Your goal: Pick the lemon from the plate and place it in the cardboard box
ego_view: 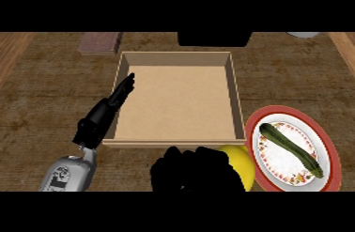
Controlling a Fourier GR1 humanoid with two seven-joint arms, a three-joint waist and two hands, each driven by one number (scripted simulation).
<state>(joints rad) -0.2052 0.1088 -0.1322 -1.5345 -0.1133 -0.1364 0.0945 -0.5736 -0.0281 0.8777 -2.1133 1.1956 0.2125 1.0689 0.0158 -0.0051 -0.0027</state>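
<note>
Yellow lemon [238,164] sits gripped in the right hand's [190,172] curled fingers, just beside the plate [331,151].

The cardboard box [177,102] at the frame's centre looks like matt tan paperboard, smooth inside. The counter [291,76] beneath has a rough, mottled brown finish with wood strips at its side edges. The plate [295,156], lower right, is glossy ceramic (red rim, patterned band). The lemon [238,165] has smooth yellow skin; the zucchini [291,150] is shiny dark green.
</note>
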